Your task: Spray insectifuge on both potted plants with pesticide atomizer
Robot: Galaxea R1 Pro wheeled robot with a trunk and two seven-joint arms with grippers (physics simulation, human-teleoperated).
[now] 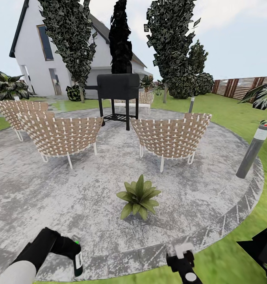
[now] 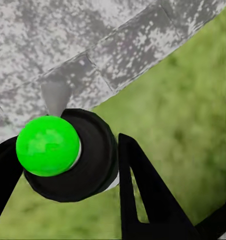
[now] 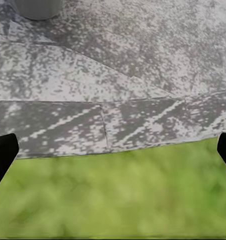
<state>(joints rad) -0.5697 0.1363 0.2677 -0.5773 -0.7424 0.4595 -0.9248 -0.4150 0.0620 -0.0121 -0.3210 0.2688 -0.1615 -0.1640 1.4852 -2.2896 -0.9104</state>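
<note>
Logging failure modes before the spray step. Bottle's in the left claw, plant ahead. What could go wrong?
1. The pesticide atomizer is in the left claw, low at the patio edge, well short of the potted plant; spray may fall short.
2. More than this one plant is in view; the second could get missed.
3. The right claw is open and idle, offering no support if the bottle slips.

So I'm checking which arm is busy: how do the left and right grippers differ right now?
The left gripper is shut on the spray bottle; the right gripper holds nothing. By the wrist views, the left's fingers hug the bottle, while the right's fingers stand wide apart. Both hang low by the patio edge, near the grass.
</note>
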